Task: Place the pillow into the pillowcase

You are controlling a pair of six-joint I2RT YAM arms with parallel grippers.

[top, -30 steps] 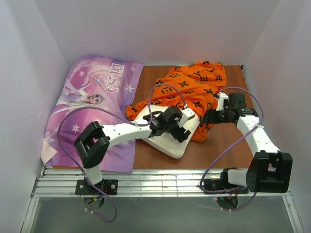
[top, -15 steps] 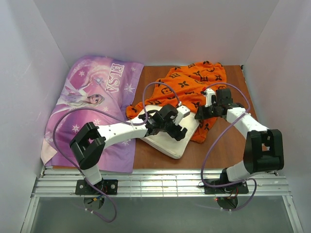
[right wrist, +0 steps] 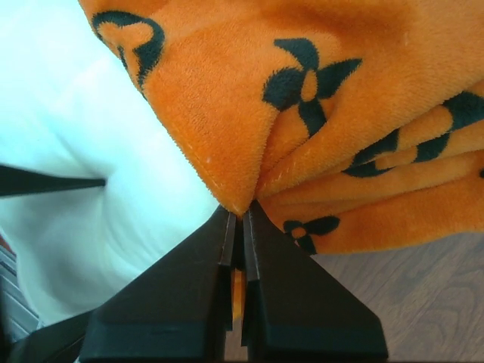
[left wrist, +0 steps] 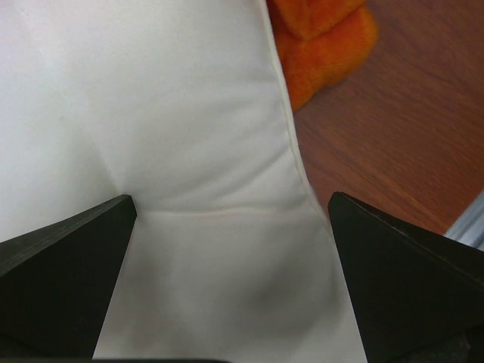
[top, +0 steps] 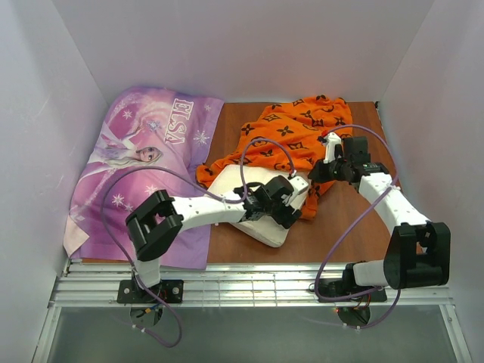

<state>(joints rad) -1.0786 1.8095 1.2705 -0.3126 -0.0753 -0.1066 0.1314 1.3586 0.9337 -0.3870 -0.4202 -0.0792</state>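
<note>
White walls box in a brown wooden table (top: 344, 227). At the left of the top view we see a purple ELSA-print fabric (top: 144, 166) lying flat. It is not part of the job, and we judge it is simply parked out of the way.

In the centre the pillow (top: 261, 227) lies flat on the table, its right end partly covered by the pillowcase (top: 295, 128), which is bunched in a heap at upper centre-right. We take that overlap as the point: the pillow's end sits at the case so it can be fed in.

The left claw (top: 281, 203) sits over the pillow's right half, jaws spread wide, holding nothing. In the left wrist view both tips flank a crease in the white fabric. They look to be pressing it, but we can't be sure. It is likely there to pin or push the pillow.

Further right, the right claw (right wrist: 238, 215) is clamped tight on a folded edge of the pillowcase, with orange pile pinched between the tips, just beside the pillow. We read that as lifting the hem to open the mouth. We can't tell whether it has one layer or both.
</note>
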